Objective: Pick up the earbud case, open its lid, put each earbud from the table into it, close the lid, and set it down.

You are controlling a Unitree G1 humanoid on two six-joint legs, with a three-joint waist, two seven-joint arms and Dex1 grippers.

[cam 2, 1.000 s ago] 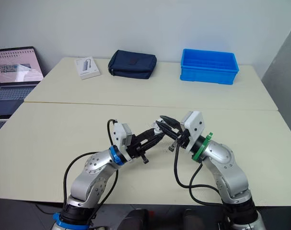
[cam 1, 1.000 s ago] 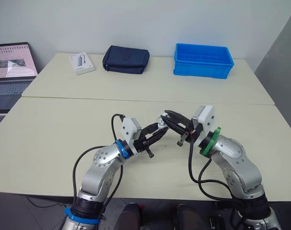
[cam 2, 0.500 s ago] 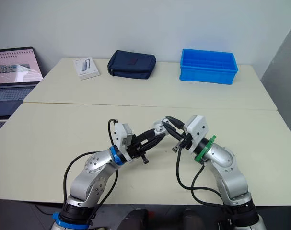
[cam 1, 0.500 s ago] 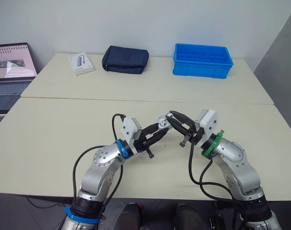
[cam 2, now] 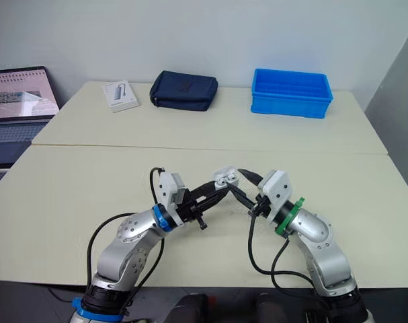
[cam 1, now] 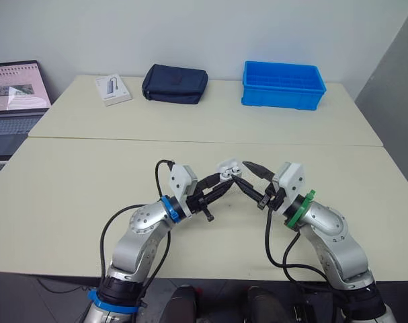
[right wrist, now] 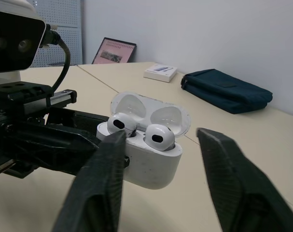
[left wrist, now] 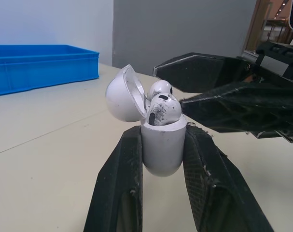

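Between the two black fingers of the left end effector (cam 1: 225, 179), over the pale beige worktop (cam 1: 89, 175), sits the small white plastic earbud case (cam 1: 227, 166). The right end effector (cam 1: 241, 173) reaches in close from the opposite side.

Seen from the left wrist, those fingers clamp the case's rounded body. Its hinged white lid (left wrist: 123, 94) is tipped back, and two white earbuds (left wrist: 164, 110) are seated inside.

From the right wrist, the right end effector's fingers stand spread apart, gripping nothing, with the case just ahead between them.

Loading looks finished. The next move calls for the right fingers to open wider and draw back to the side while the left grip holds the case in the air.
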